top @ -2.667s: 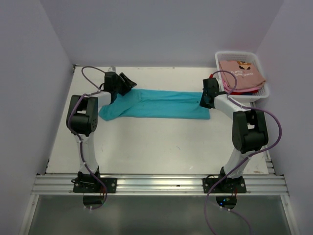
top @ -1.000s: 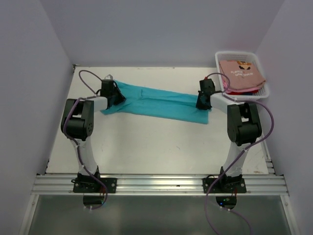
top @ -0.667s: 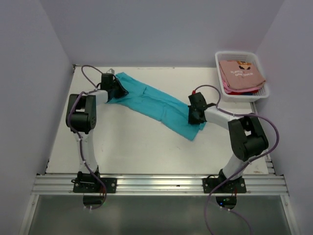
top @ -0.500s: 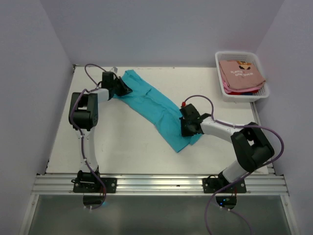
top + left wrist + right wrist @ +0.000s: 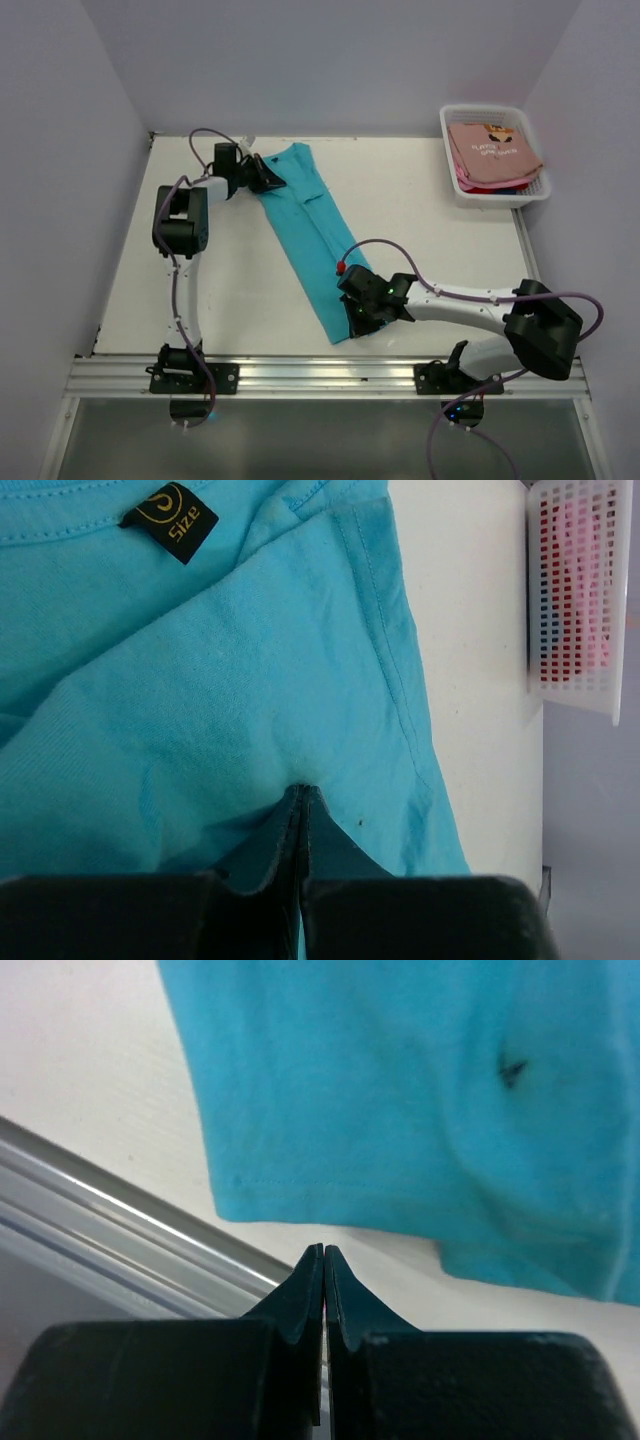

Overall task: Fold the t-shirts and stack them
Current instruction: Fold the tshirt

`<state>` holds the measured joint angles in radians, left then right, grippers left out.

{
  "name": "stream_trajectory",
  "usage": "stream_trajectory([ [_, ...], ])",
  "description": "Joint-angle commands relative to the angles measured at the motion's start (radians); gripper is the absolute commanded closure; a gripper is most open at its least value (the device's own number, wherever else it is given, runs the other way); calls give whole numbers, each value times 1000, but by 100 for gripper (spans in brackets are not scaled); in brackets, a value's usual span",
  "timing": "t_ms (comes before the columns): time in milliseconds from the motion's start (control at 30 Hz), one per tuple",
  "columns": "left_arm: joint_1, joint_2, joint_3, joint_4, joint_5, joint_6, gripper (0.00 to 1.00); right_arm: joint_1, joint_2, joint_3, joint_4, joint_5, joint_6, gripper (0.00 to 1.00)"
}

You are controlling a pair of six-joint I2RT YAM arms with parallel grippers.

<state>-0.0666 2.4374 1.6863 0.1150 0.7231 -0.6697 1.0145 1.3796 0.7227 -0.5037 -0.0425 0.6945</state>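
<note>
The teal t-shirt (image 5: 305, 225) has swung lengthwise (ready for folding, I judge). The left claw (image 5: 300, 792) clamps it; the right claw (image 5: 324, 1252) is pressed together.

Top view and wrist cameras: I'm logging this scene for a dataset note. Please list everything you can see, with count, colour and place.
teal shirt: 1, teal, folded into a long strip running from the far left to near centre of the table
label: 1, black with gold print, on the teal shirt
pink shirt: 1, salmon pink with dark print, on top in the basket
shirts beneath: count unclear, red and blue edges, under the pink shirt
basket: 1, white, far right corner
table: 1, white
rail: 1, silver, near edge
left arm: black and white, left side
right arm: black and white, low over the near right
left gripper: shut on the teal shirt's far end
right gripper: shut, at the shirt's near hem
</note>
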Motion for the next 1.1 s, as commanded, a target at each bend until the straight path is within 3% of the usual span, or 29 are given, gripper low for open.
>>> stream_trajectory([
  [0,-7,78,51,-35,81,2,100,68,1,53,-39,-13,65,100],
  [167,-35,201,229,-60,216,-51,100,131,87,118,-4,-11,69,100],
  [400,-61,143,194,-3,164,-10,100,145,110,236,-71,99,25,100],
  [533,-61,164,253,-32,173,-13,100,145,104,334,-217,296,0,100],
  [633,-61,163,254,-38,171,-11,100,141,117,382,-332,519,39,100],
  [767,-61,152,254,-84,154,22,100,124,182,428,-466,679,109,100],
  [1067,-59,124,251,-112,136,53,100,114,196,339,-415,630,169,100],
])
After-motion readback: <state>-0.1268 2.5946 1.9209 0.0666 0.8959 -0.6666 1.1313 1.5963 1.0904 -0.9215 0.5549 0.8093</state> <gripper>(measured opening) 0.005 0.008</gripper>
